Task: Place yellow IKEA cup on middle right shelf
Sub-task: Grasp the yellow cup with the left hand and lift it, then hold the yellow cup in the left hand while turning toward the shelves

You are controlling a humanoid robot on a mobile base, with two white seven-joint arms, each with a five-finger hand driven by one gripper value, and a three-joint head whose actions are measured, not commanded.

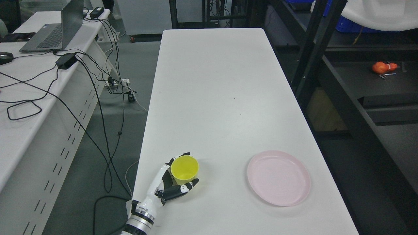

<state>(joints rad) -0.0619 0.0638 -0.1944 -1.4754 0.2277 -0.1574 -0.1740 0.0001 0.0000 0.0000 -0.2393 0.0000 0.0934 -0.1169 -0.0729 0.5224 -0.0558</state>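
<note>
Down at the bottom edge my left hand (171, 182) comes in from the lower left, fingers curled around the yellow cup (184, 168) with the thumb against its near side. That cup stands upright, mouth up, near the left edge of the white table (215, 81). To its right, well apart, a pink plate (278, 178) lies flat on the same top. Dark shelves (343, 98) run along the right side, and one shelf holds a small orange thing (383, 68). Off to the left, a desk (19, 107) carries a laptop (55, 29) and loose black cables (98, 85).
</note>
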